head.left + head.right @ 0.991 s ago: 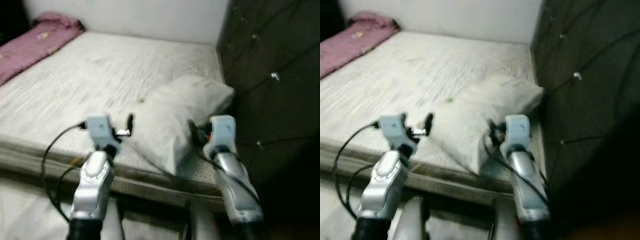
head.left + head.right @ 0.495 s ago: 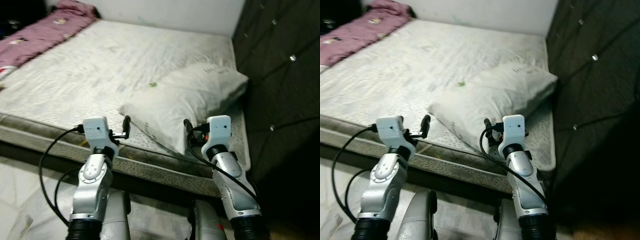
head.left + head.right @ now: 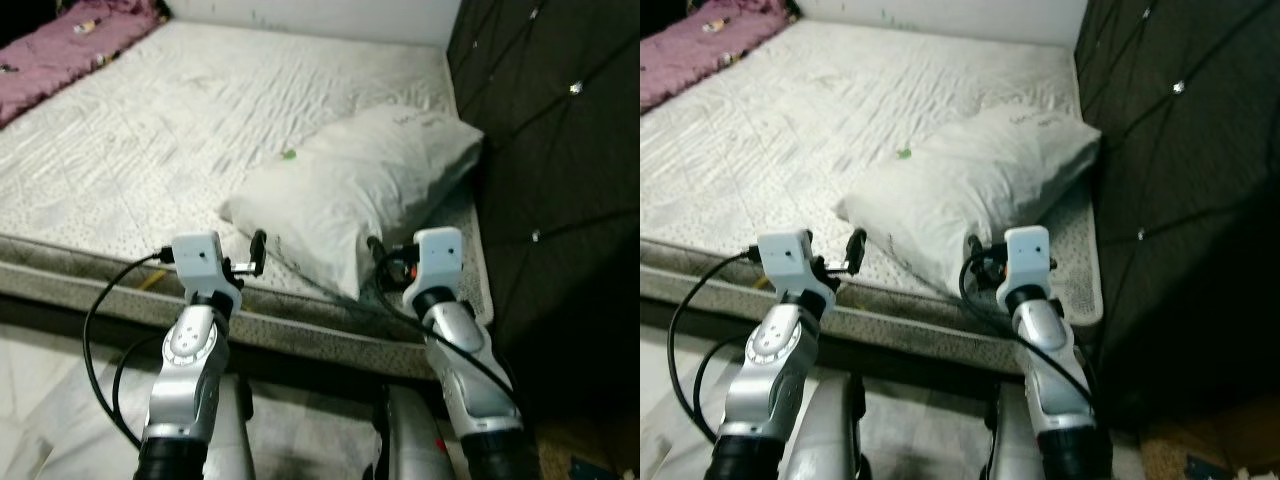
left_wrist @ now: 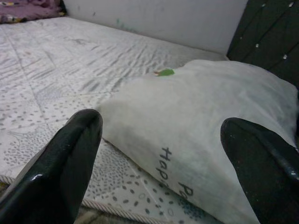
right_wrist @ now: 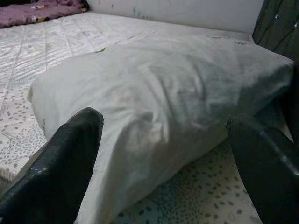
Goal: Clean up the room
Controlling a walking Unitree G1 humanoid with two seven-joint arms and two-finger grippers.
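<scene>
i had both the left end effector [image 3: 258, 252] and right end effector [image 3: 378, 262] spread wide before the plump white fabric pillow [image 3: 350, 195], judging it soft, light, best pinched at its near corner.

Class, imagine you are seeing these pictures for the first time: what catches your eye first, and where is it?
A plump white fabric pillow lies on the pale patterned mattress, near the dark tufted headboard. Both silver arms reach toward it, the left end effector and right end effector open just short of its near edge.
</scene>
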